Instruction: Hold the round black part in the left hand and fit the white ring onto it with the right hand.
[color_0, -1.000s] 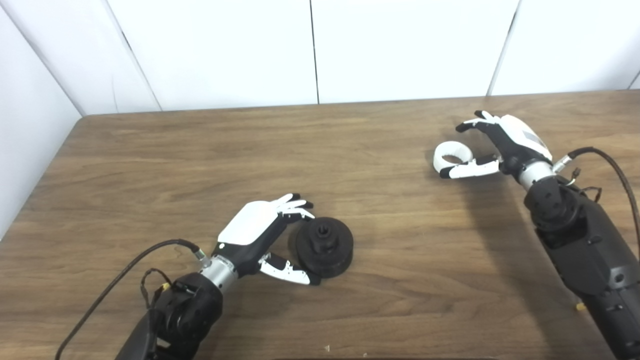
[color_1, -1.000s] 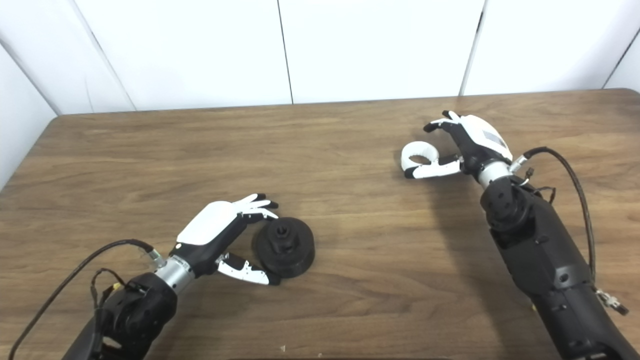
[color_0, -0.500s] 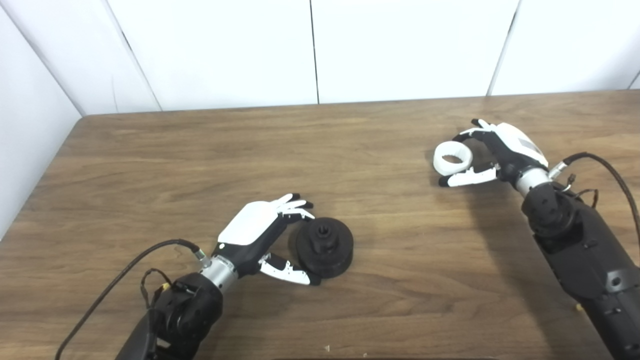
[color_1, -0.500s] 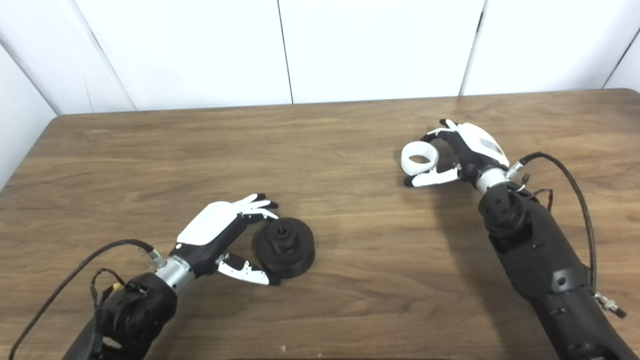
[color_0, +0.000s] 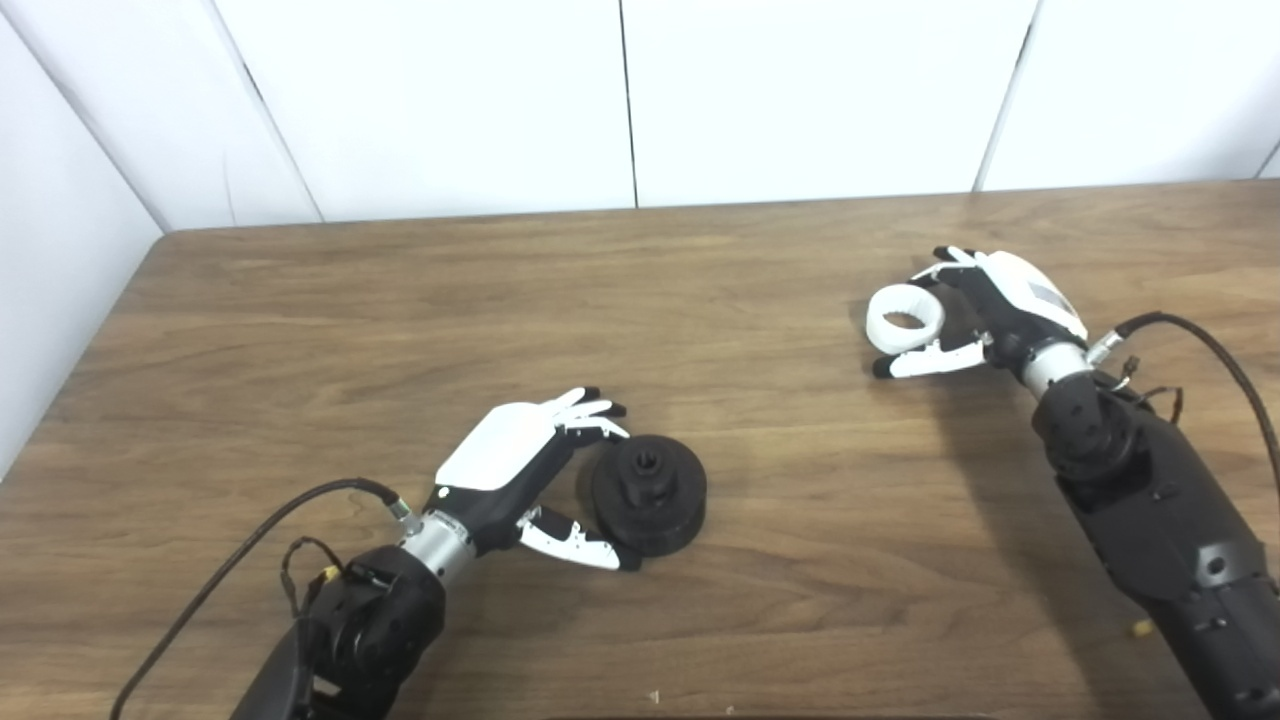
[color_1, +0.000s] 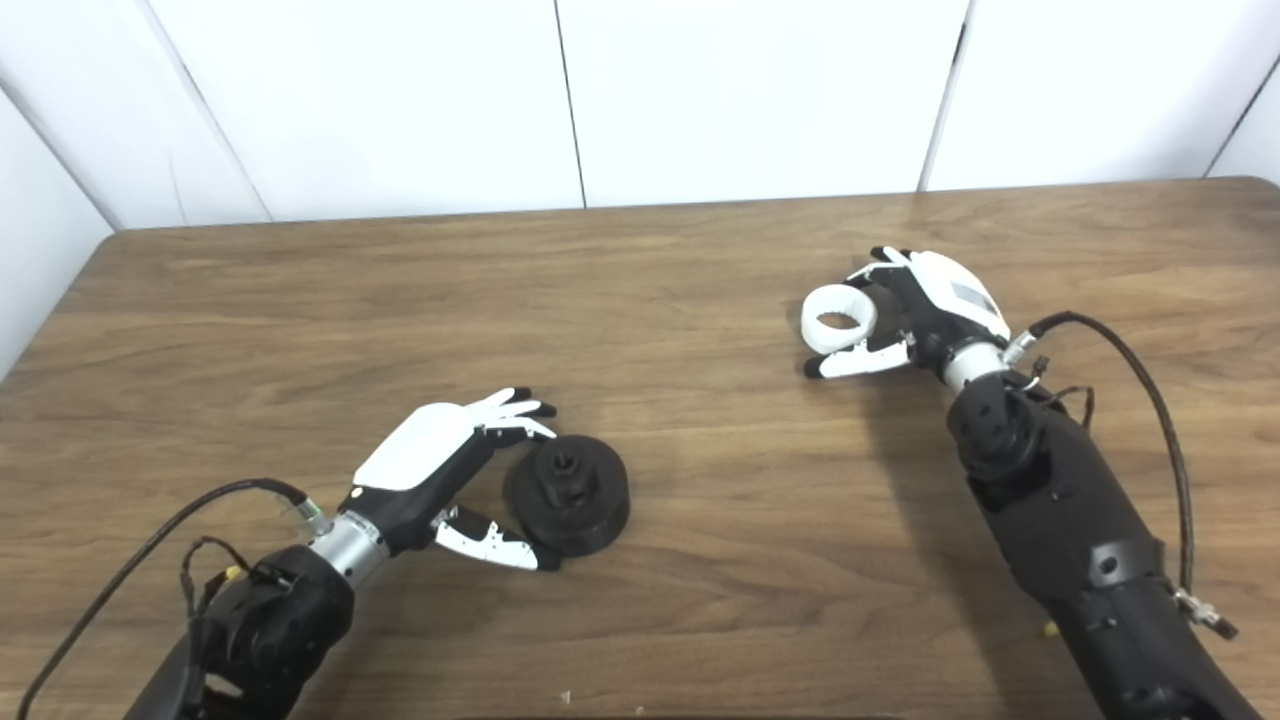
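The round black part (color_0: 648, 490) lies flat on the wooden table (color_0: 400, 330), near its front. My left hand (color_0: 520, 465) is cupped against the part's left side. Its fingers (color_0: 590, 410) sit by the far-left rim and its thumb (color_0: 575, 543) runs along the near rim. That hand stays open, and the part rests on the table. The white ring (color_0: 905, 318) lies at the right. My right hand (color_0: 1000, 300) is curled round it, fingers on the ring's far-right edge and thumb (color_0: 925, 360) against its near edge.
White wall panels (color_0: 620, 100) stand behind the table's far edge and along its left side. Cables (color_0: 1210, 340) loop off both wrists. A broad stretch of bare wood separates the black part from the ring.
My right hand has drawn back a little toward me and its fingers have curled down onto the ring, with the thumb closing under it. The left hand and black part have not moved.
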